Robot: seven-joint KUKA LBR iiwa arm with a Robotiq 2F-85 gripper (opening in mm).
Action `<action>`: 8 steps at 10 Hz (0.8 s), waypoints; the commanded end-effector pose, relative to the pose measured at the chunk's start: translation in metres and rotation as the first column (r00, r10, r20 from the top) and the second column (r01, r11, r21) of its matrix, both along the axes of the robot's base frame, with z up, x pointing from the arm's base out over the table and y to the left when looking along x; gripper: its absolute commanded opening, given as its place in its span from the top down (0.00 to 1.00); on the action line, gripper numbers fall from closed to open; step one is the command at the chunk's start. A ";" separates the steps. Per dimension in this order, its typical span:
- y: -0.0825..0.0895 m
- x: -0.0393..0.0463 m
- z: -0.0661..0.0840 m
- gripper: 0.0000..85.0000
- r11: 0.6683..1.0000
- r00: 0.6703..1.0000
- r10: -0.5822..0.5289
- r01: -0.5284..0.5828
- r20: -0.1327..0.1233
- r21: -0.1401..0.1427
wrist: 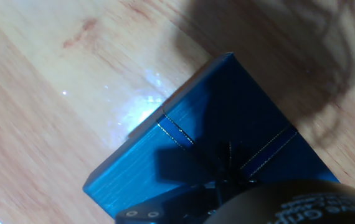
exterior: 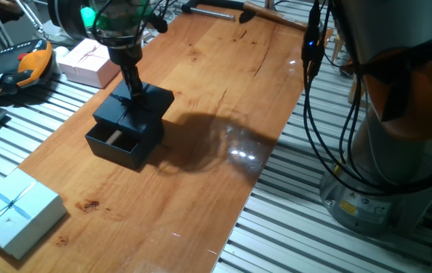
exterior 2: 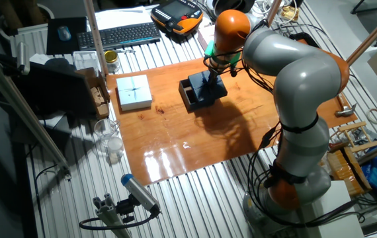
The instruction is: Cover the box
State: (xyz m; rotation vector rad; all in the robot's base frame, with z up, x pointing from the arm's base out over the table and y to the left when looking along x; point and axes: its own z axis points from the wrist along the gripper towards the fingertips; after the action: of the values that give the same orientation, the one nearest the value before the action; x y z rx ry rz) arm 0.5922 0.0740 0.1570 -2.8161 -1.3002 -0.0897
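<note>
The box is a small black square base on the wooden table, also seen in the other fixed view. Part of its brownish floor shows at the near-left side. The flat black lid lies over the far-right part of the box, shifted off centre. My gripper comes down from above onto the lid's middle, fingers close together at the ribbon. In the hand view the lid covers the lower-right part of the frame with thin ribbon lines crossing under the gripper. The box itself is hidden there.
A pink gift box stands just behind the box at the table's far-left edge. A pale blue gift box lies at the near-left corner. An orange teach pendant and a keyboard sit off the table. The robot base stands at the right.
</note>
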 end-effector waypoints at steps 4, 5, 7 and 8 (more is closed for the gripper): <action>0.017 -0.0036 -0.002 1.00 1.000 1.000 -0.005 0.005 0.002 0.009; 0.019 -0.0032 -0.002 1.00 1.000 1.000 -0.005 0.005 0.003 0.007; 0.025 -0.0001 -0.004 1.00 1.000 1.000 -0.001 0.001 0.008 0.001; 0.027 0.0012 -0.006 1.00 1.000 1.000 0.003 -0.003 0.013 0.002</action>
State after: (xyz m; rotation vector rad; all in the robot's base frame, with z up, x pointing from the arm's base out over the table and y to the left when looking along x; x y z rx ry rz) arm 0.5939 0.1010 0.1500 -2.8160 -1.3076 -0.1108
